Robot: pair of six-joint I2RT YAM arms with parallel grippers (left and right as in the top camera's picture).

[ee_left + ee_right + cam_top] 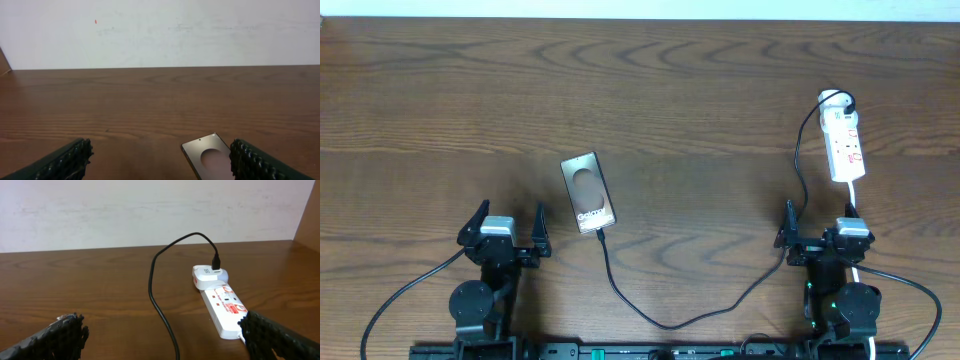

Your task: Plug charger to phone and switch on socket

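- Brown wood-grain table (700, 90), with a pale wall (160, 30) behind it.
- Phone (588, 192) lies flat left of centre — a dark slab with a round mark and white lettering.
- Charger (670, 322), a thin black cable, runs from the phone's near edge to a white adapter (210, 275) on the socket (844, 145) at far right.
- Left tool (508, 225) and right tool (825, 232) — both spread wide, holding nothing.

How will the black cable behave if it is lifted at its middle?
Probably floppy: the cable lies in loose curves, so it should sag. Being thin, it may slip from jaws. Pulling might drag the phone at its end.
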